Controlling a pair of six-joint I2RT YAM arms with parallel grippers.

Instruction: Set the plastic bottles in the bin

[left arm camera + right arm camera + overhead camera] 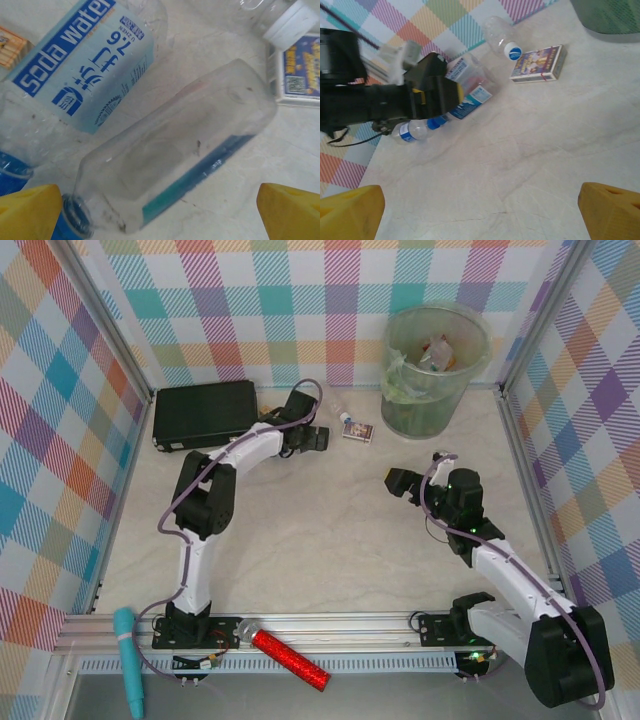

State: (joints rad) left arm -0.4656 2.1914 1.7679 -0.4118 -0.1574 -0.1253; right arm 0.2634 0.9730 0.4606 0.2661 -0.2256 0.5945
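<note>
Clear plastic between the yellow fingertips of the left gripper: one bottle with a blue-and-teal label, flat on the pale table. Blue cap toward 7 o'clock in the left wrist view, base toward 2 o'clock. Cap close against the fingertip at 8 o'clock, contact hard to judge. Spread wide, that gripper, with nothing in its hold.

Just beside, at 10 o'clock: a second bottle with a blue-and-white "soda water" label, touching or nearly touching the first. At 1 o'clock: a third bottle, white-capped, close against a small printed box. Under the left arm in the right wrist view: a fourth bottle, small and blue-labelled.

Seen from above: left arm stretched toward 12 o'clock, with a flat black case at 9 o'clock of its gripper and the box at 3 o'clock. Upright at 1 o'clock of the table, in the far corner: the bin, well apart from the bottles on the table, a few bottle shapes near its top under a clear liner.

Right gripper likewise spread wide and empty, above bare table at 7 o'clock from the bin, pointing toward 10 o'clock.

On the near rail: a red glittery cylinder at 6 o'clock and a teal handled object at 7 o'clock.
</note>
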